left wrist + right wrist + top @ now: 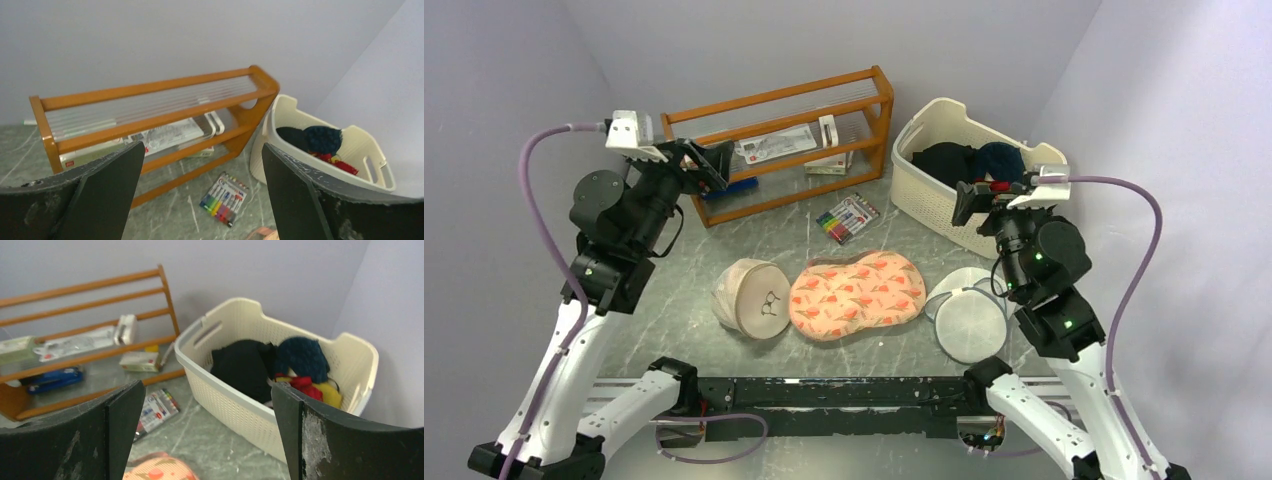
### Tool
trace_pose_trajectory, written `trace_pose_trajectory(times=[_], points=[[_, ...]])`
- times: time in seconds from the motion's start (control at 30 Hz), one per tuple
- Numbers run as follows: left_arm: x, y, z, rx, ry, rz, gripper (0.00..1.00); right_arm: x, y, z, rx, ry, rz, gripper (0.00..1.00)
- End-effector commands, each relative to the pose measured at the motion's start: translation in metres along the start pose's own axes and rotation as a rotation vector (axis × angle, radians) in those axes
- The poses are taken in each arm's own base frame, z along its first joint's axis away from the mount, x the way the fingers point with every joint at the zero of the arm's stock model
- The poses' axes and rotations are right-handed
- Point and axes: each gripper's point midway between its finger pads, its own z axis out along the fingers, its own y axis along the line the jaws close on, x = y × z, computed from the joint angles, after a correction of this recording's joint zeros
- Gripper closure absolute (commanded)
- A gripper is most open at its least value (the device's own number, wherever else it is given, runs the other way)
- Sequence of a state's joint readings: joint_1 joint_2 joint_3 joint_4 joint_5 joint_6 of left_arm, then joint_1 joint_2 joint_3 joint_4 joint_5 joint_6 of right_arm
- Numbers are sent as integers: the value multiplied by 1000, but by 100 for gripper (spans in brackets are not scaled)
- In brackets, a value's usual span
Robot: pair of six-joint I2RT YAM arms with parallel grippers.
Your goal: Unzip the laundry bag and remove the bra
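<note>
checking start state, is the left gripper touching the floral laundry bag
Apart. Top view shows the left gripper up by the wooden shelf, well clear of the laundry bag.

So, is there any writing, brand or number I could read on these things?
No words or numbers can be read.
Marker pack: print too small.
Packets on the wooden shelf: print blurred.
Beige pouch: only a drawing of spectacles, no words.
</note>
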State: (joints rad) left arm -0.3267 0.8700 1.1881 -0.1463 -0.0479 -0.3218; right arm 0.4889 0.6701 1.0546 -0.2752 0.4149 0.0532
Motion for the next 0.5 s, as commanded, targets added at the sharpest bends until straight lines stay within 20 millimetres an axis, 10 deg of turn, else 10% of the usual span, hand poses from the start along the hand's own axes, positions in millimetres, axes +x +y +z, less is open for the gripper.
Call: trace_pose_trajectory(times=[0.0,0.47], points=[[19,4,7,35,23,20,1,27,-12,4,57,48,58,0],[97,0,19,175,183,3,0,103,-18,-7,52,197,237,0]])
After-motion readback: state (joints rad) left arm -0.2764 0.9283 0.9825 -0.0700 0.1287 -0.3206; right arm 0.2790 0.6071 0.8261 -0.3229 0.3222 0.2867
